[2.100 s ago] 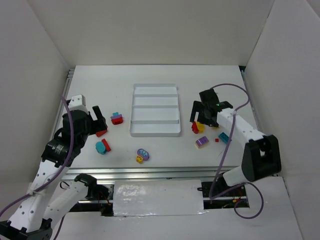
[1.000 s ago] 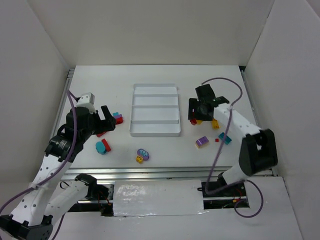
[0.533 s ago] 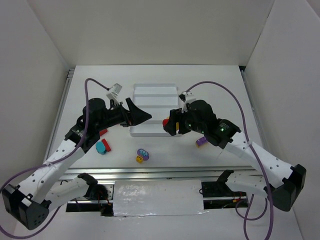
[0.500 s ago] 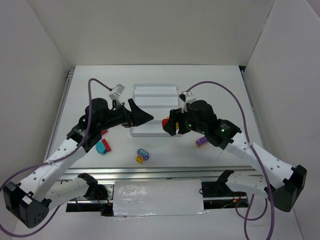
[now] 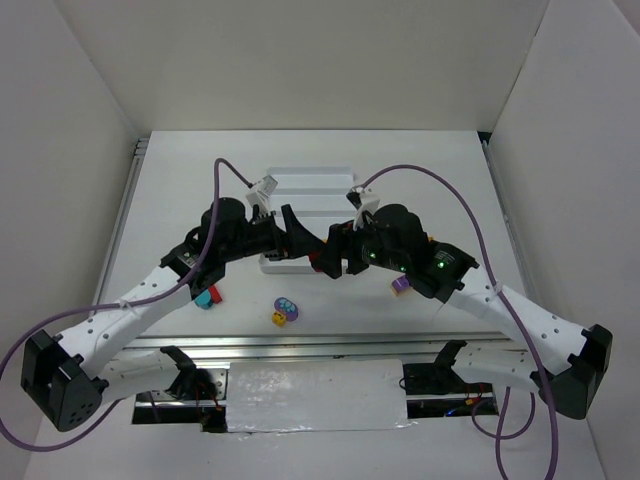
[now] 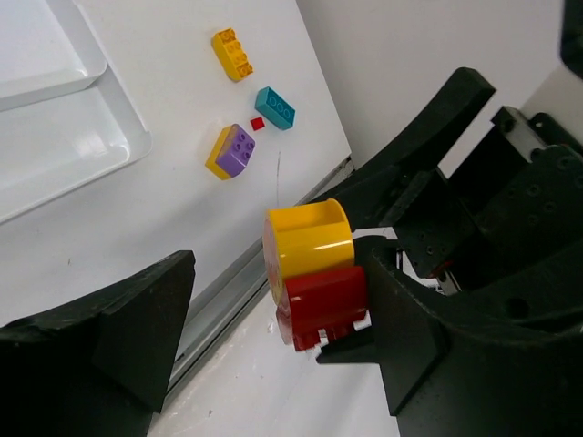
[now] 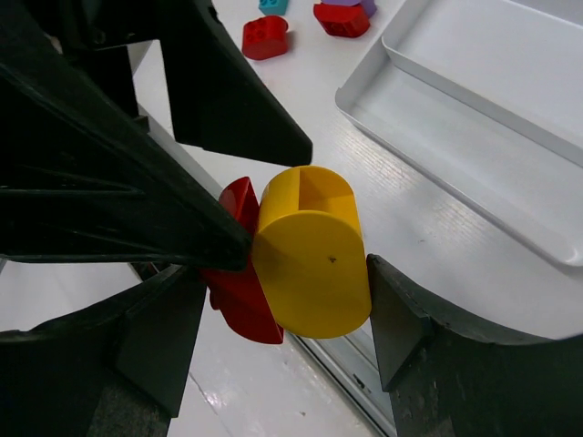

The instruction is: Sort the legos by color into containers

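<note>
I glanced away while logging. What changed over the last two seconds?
Both arms swung inward from left and right to meet by the tray. The right gripper picked up the joined yellow and red lego from the right side and holds it raised between the fingers of the open left gripper. The tray and the purple-yellow brick stayed put.

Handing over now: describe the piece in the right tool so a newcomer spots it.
By the near edge of the white tray, the right tool holds a yellow round block joined to a red block above the table. No other piece is lifted.
</note>
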Tool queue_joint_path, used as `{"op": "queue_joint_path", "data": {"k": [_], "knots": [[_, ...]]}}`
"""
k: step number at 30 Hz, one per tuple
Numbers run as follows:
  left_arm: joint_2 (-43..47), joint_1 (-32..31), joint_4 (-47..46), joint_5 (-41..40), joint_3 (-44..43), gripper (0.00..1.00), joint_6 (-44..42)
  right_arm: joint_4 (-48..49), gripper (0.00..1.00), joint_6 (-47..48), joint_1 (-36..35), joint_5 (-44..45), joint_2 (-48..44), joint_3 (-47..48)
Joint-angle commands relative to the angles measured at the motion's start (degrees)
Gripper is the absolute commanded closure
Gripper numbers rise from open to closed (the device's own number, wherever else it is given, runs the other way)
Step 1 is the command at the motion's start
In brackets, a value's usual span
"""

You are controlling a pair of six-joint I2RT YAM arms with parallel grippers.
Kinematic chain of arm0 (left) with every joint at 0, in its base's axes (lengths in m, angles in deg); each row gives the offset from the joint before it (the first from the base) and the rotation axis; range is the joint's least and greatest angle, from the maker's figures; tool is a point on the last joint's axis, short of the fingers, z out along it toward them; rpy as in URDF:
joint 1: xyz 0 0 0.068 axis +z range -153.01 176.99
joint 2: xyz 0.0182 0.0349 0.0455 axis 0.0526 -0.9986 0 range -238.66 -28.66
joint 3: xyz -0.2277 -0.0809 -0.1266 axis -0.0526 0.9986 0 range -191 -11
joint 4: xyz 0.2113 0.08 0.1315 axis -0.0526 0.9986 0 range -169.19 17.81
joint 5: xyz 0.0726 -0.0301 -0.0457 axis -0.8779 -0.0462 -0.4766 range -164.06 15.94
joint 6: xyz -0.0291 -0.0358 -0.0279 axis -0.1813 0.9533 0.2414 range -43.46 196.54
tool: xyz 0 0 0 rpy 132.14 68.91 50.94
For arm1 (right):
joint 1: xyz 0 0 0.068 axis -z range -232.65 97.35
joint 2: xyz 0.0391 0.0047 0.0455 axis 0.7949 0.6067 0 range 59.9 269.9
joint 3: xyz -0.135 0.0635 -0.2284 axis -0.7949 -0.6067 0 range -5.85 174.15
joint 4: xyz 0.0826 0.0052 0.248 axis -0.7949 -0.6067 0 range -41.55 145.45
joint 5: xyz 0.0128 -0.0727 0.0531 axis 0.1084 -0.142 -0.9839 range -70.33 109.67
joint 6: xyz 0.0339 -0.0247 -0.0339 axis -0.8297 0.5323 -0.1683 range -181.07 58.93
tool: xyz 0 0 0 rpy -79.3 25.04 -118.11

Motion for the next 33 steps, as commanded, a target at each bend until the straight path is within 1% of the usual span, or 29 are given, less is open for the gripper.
{"op": "queue_joint_path", "data": {"k": [1,4,6,7,9,10,12,13,14,15,17,18,19,21,23,27,31,32,33], "knots": [[-0.7,-1.0,-2.4,-0.7,-1.6,0.13,0.5,5.8,0.88,-1.1,-0.7,-2.0,-1.3,0.2],[-0.7,-1.5,-3.5,-0.5,-1.1,0.17,0.6,6.4,0.87,-1.4,-0.8,-2.4,-0.4,0.5],[-0.7,-1.9,-4.2,-0.3,-1.1,0.23,0.7,6.2,0.87,-1.3,-1.3,-2.0,0.8,1.3],[-0.8,-2.0,-4.5,0.1,-1.0,0.37,0.6,6.3,0.87,-1.3,-1.4,-1.5,1.1,1.6],[-1.0,-2.2,-4.7,0.7,-1.4,0.53,0.5,6.5,0.87,-1.3,-1.8,-0.4,1.8,2.0],[-1.3,-2.4,-4.6,0.9,-1.5,0.75,0.4,6.5,0.87,-1.4,-2.1,1.1,2.4,2.3],[-1.5,-2.6,-4.6,1.4,-2.2,0.85,-1.0,6.8,0.87,-2.0,-2.1,2.7,3.0,2.3],[-1.9,-2.8,-4.8,2.4,-2.2,0.94,-1.7,6.9,0.85,-2.3,-2.2,4.0,3.1,2.1],[-2.1,-2.8,-4.2,3.0,-2.8,0.98,-2.4,7.1,0.85,-2.6,-2.2,4.4,3.1,1.8],[-2.3,-2.8,-3.7,3.4,-3.1,1.0,-3.5,7.6,0.84,-3.1,-2.2,4.7,3.1,1.4],[-2.1,-2.8,-3.9,3.9,-2.6,1.0,-3.8,8.6,0.8,-3.5,-2.2,4.9,2.6,0.8],[-1.3,-2.8,-4.2,3.6,-2.2,1.0,-3.7,8.7,0.65,-3.7,-2.2,4.9,2.4,0.3],[-0.9,-2.8,-4.8,3.2,-1.3,1.0,-3.7,8.8,0.54,-3.8,-2.2,4.6,2.2,0.2],[0.0,-2.8,-5.1,2.6,-1.0,1.0,-4.1,9.6,0.52,-3.5,-2.2,3.7,1.1,-0.6],[0.3,-2.8,-4.9,2.1,-0.8,1.0,-4.7,10.8,0.43,-3.8,-2.2,3.9,0.3,-1.3],[1.2,-2.8,-5.4,1.5,-0.3,1.0,-4.9,11.4,0.35,-3.6,-2.2,4.1,-1.0,-2.6],[2.1,-2.8,-5.5,0.2,0.3,1.0,-4.7,11.6,0.19,-3.6,-2.2,5.3,-1.4,-3.2],[2.2,-2.8,-5.3,-0.1,0.2,1.0,-4.8,11.6,0.17,-3.7,-2.2,5.7,-1.5,-3.3],[2.2,-2.8,-4.9,-0.4,0.1,1.0,-4.9,11.7,0.1,-3.7,-2.2,6.2,-1.8,-3.7]]}}
